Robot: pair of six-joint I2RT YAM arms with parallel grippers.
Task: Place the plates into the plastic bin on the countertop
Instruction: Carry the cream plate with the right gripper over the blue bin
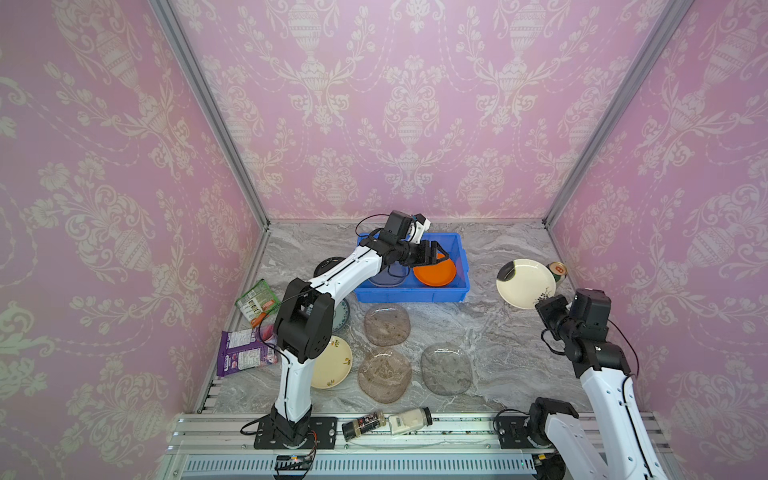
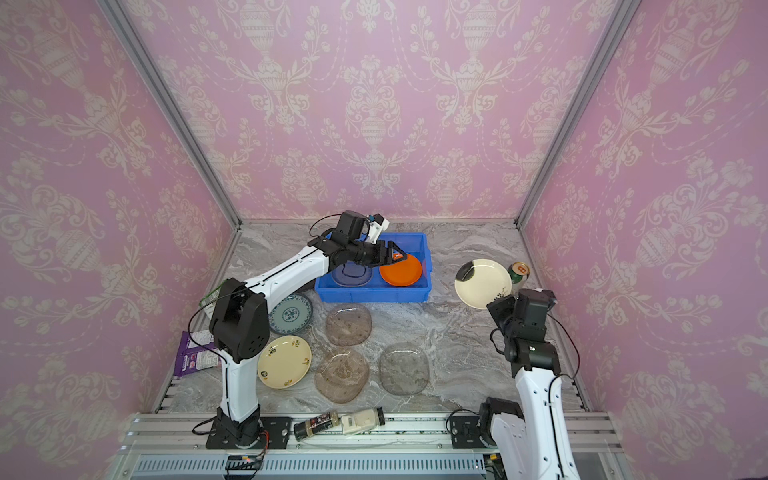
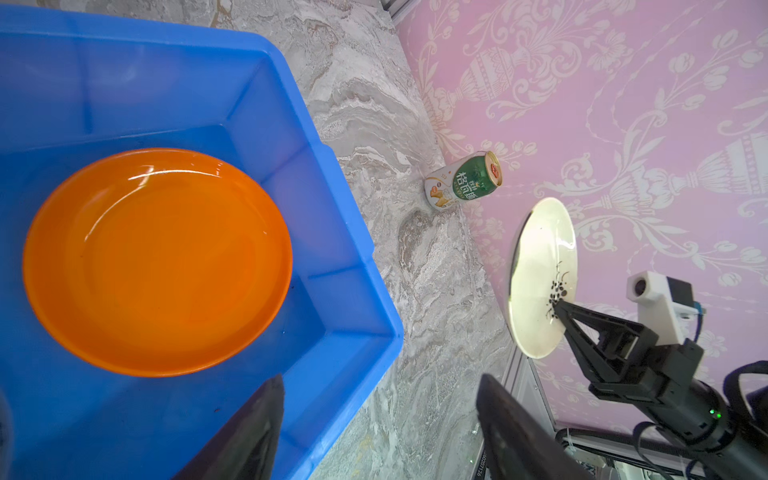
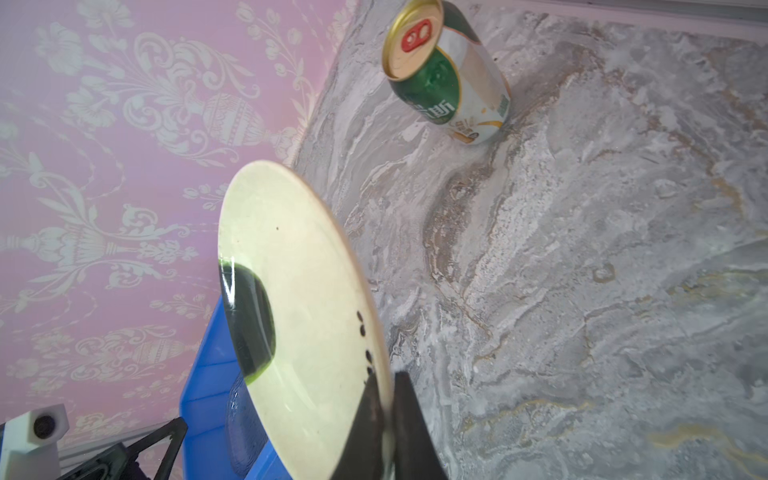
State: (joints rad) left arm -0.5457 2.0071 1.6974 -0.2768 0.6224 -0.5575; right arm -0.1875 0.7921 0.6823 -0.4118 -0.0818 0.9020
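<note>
Pink-papered walls enclose a marbled countertop (image 1: 498,332). The bin (image 1: 411,296), near its back edge, holds an orange plate (image 1: 434,274) and a clear plate (image 1: 388,276). Above the bin, the left gripper (image 1: 438,255) is wide open and empty. Near the right edge, the right gripper (image 4: 388,399) pinches a cream plate (image 1: 525,282) by its rim, tilted, beside a can (image 1: 557,271). Other plates (image 1: 386,324) lie before the bin.

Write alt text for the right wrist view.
The right end effector is shut on the rim of a cream plate, held tilted above the marbled countertop. A green drink can stands beyond it, and a corner of the blue bin shows behind the plate.
</note>
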